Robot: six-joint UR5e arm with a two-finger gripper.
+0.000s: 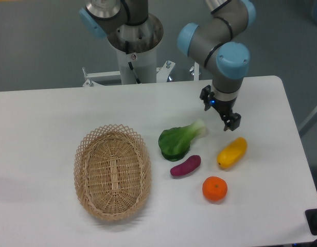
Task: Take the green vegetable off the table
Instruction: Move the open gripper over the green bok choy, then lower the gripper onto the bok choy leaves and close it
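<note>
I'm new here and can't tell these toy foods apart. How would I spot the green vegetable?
Start at the wicker basket on the white table. Just to its right lies the green vegetable. It is the only leafy piece, dark green with a pale stem, unlike the smooth purple piece below it.

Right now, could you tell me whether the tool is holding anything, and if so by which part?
Nothing is held. The tool is open and empty, to the right of the green vegetable, which lies untouched on the table.

The arm reaches down from the top centre-right of the frame, its hand [219, 110] pointing downward, fingers spread apart and holding nothing.
</note>
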